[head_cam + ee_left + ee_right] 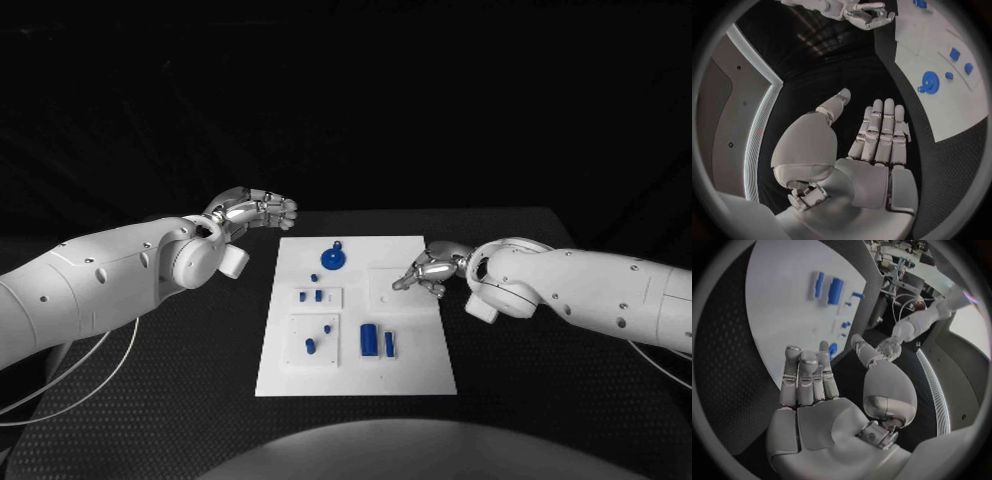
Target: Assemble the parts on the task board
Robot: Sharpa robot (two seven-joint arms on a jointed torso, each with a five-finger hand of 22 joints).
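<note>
The right hand (pixel 427 272) hangs over the right edge of the task board (pixel 418 370), about level with the board's upper half; its fingers (pixel 806 375) lie straight and close side by side with the thumb standing apart, and nothing sits in the palm. The fingertips do not touch the board's surface. The left hand (pixel 255 211) sits off the board, just beyond its far left corner, over the black bench (pixel 216 330); its fingers (pixel 882 132) are likewise stretched out together, the thumb spread away from them, and it holds nothing. The board lies flat in the middle of the bench, between the two hands. On it the parts are scattered: a round blue part with a small tab (pixel 333 259) lies near the board's far edge, closest to the left hand; a small blue part (pixel 315 278) sits just below it; two small blue parts (pixel 309 295) stand side by side in a raised white square left of the board's centre. Nearer the board's front edge, another white square carries two small rounded blue parts (pixel 312 345), and right of that square lie a blue cylinder (pixel 369 340) and a thinner blue bar (pixel 391 343), parallel and just beside each other.
</note>
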